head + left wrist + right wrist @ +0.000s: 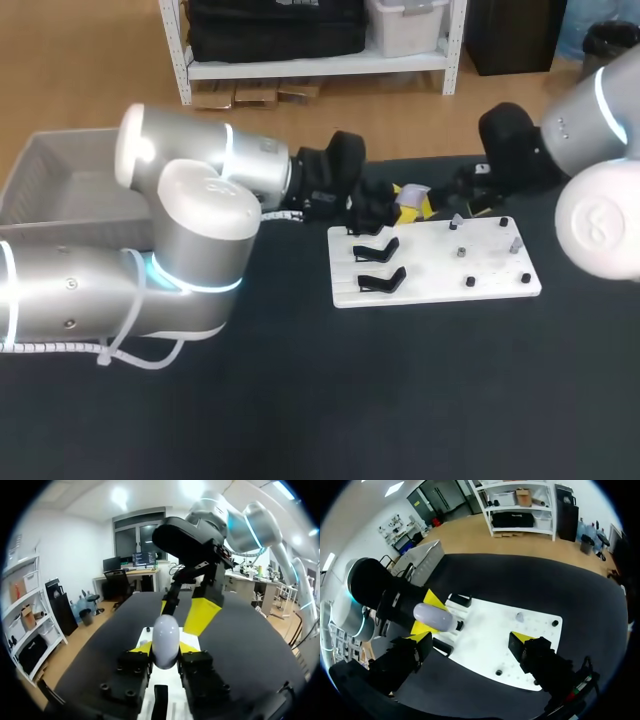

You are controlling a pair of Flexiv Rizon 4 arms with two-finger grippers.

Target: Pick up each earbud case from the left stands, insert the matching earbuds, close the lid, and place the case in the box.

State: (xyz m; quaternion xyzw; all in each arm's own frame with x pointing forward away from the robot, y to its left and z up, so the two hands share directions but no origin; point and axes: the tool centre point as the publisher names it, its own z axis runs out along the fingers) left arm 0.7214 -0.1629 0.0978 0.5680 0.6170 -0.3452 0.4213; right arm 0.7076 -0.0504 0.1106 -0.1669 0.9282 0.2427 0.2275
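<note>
Left claw (165,651) grasps the earbud case (165,632) above the far edge of the white board (540,630), my right claw (470,639) released; pickup looks done, so I'd fetch the earbuds next

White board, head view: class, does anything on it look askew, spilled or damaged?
Nothing stands out. The white board lies flat, its three black stands lined up and empty, pegs in place.

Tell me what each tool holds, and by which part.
The left tool grips the pale grey oval earbud case by its two sides, its rounded end sticking out ahead. The right tool is open, holding nothing.
</note>
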